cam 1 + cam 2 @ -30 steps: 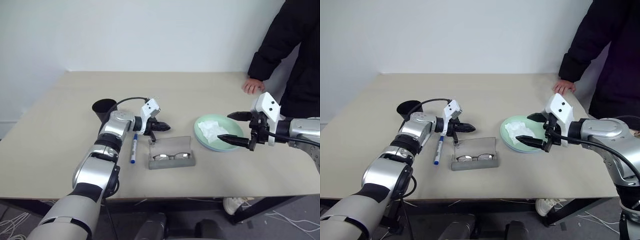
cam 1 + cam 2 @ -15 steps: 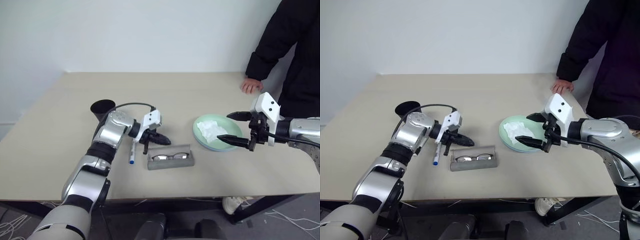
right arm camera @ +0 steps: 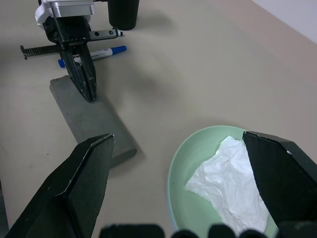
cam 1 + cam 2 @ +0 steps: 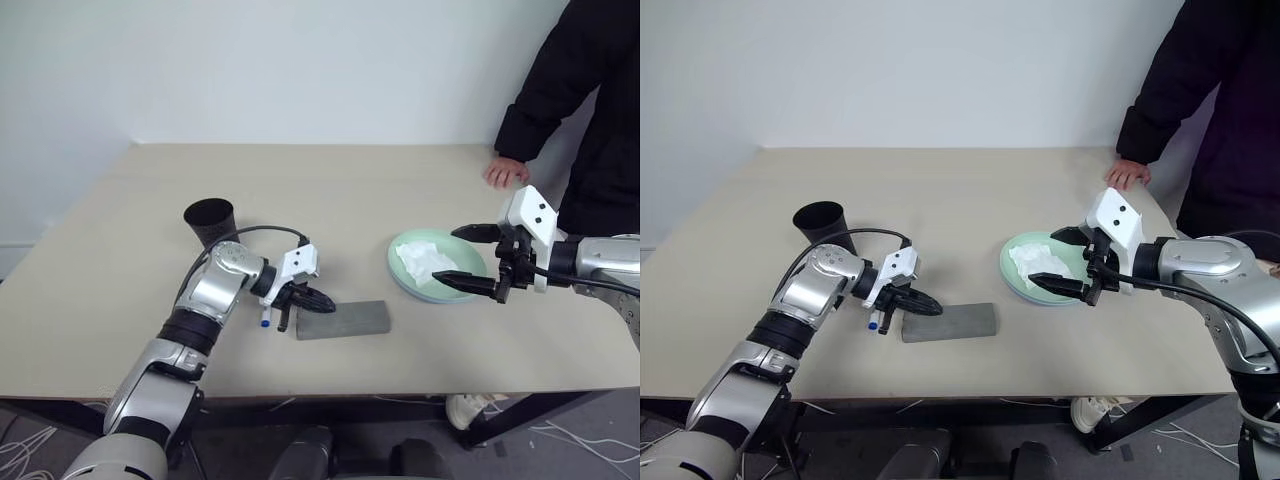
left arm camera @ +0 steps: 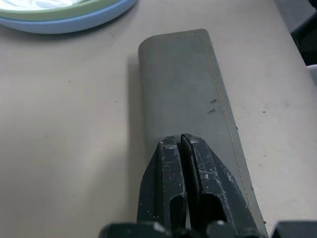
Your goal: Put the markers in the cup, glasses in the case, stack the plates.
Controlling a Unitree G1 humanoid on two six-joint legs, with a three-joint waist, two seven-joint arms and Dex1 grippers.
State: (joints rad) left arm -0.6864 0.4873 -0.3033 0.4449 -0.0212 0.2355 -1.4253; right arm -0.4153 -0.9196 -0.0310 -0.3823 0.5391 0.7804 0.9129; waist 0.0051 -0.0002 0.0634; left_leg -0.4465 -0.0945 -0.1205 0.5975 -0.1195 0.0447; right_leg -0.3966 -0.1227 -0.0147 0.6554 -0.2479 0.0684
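Observation:
The grey case (image 4: 342,319) lies closed on the table, so the glasses are hidden. My left gripper (image 5: 181,140) is shut, its tips pressed on the left end of the case lid. One of the markers, the blue-capped one (image 3: 99,52), lies just behind that gripper. The black cup (image 4: 210,220) stands upright further back on the left. Of the plates, the light green one (image 4: 396,266) sits on the light blue one (image 5: 74,25). My right gripper (image 4: 446,254) hangs open over the right side of the green plate, holding nothing.
A crumpled white tissue (image 4: 420,258) lies in the green plate. A person in black stands at the far right with a hand (image 4: 505,172) resting on the table's edge. A cable loops from my left wrist near the cup.
The case lid has gone from open to closed, hiding the glasses. My left gripper moved down and toward me onto the lid. The right arm stayed still.

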